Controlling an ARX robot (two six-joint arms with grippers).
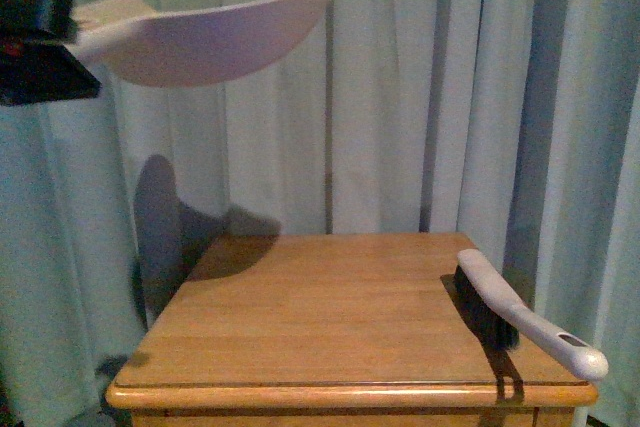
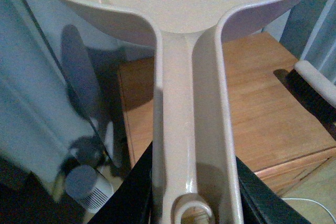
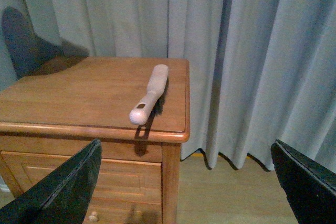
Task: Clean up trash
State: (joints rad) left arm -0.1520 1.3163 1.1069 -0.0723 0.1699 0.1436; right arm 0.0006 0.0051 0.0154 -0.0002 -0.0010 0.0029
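My left gripper [image 1: 45,32] is shut on the handle of the pink dustpan [image 1: 200,39], holding it high above the table's left side, pan tilted up toward the curtain. In the left wrist view the dustpan handle [image 2: 191,145] runs between the black fingers [image 2: 134,192]. A hand brush [image 1: 520,312] with black bristles and a white handle lies on the wooden table [image 1: 330,317] near its right edge, the handle end past the front corner. My right gripper [image 3: 189,192] is open, off the table's right side and low, facing the brush [image 3: 149,94]. The trash is out of view.
Pale curtains [image 1: 400,87] hang close behind and to the right of the table. The table [image 3: 79,103] has drawers below its top. A small grey-white cylindrical appliance [image 2: 86,187] stands on the floor to the table's left. Wooden floor [image 3: 226,192] lies to the right.
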